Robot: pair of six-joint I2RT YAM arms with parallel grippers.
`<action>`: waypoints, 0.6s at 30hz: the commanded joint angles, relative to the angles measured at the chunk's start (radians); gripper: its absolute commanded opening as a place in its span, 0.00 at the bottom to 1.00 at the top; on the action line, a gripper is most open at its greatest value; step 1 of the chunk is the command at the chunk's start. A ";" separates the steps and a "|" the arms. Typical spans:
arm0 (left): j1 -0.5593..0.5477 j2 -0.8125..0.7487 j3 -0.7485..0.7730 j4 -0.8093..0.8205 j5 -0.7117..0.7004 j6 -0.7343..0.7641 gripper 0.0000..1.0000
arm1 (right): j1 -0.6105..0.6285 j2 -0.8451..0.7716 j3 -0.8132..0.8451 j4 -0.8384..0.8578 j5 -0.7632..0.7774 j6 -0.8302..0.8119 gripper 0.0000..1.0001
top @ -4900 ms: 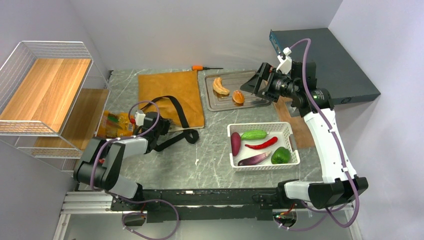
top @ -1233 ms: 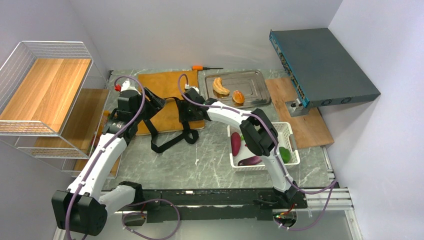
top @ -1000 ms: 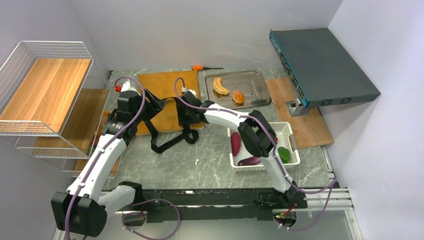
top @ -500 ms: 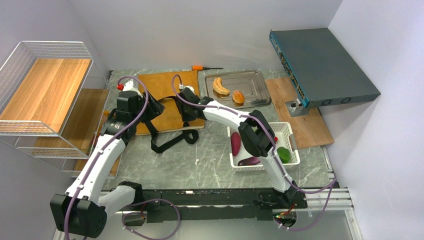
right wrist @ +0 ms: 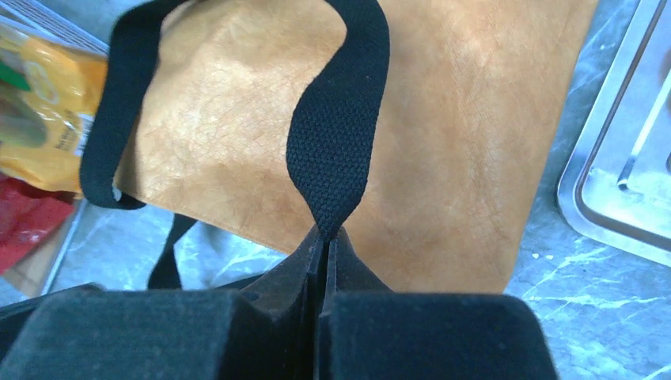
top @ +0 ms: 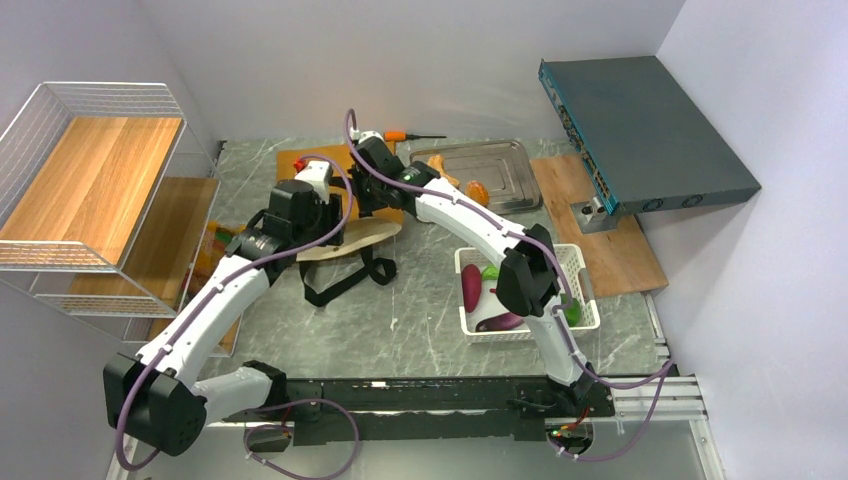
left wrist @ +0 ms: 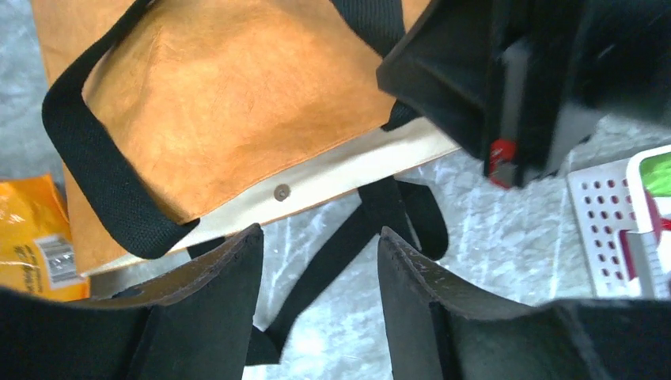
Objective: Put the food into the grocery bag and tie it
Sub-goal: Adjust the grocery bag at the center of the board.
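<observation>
The right gripper (right wrist: 323, 261) is clenched on the black strap (right wrist: 336, 158) of the grocery bag (right wrist: 459, 142). The left gripper (left wrist: 320, 237) is released above it. An orange packet (left wrist: 28, 237) lies at eight o'clock, its print illegible.

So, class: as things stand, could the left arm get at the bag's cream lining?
Probably yes. The left claw hangs open right over the lining at the mouth of the bag, nothing between them; the right claw, shut on a strap, sits off to one side.

Overhead view, two wrist close-ups, bag (left wrist: 237, 103) shared
</observation>
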 commanded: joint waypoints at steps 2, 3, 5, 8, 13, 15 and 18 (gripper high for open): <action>-0.001 -0.083 -0.086 0.167 0.021 0.257 0.59 | -0.003 -0.055 0.165 -0.092 -0.006 -0.023 0.00; -0.001 -0.092 -0.099 0.180 0.016 0.291 0.59 | -0.003 -0.064 0.172 -0.093 -0.008 -0.027 0.00; -0.001 -0.094 -0.110 0.187 -0.013 0.340 0.59 | -0.003 -0.083 0.170 -0.089 -0.008 -0.037 0.00; -0.001 -0.071 -0.090 0.161 -0.036 0.372 0.58 | -0.004 -0.101 0.162 -0.094 -0.005 -0.050 0.00; -0.001 -0.083 -0.105 0.229 -0.012 0.448 0.59 | -0.004 -0.126 0.151 -0.102 -0.021 -0.059 0.00; -0.001 -0.078 -0.112 0.242 0.009 0.492 0.59 | -0.005 -0.135 0.146 -0.105 -0.027 -0.059 0.00; -0.001 -0.055 -0.118 0.242 0.059 0.554 0.56 | -0.007 -0.150 0.144 -0.108 -0.042 -0.056 0.00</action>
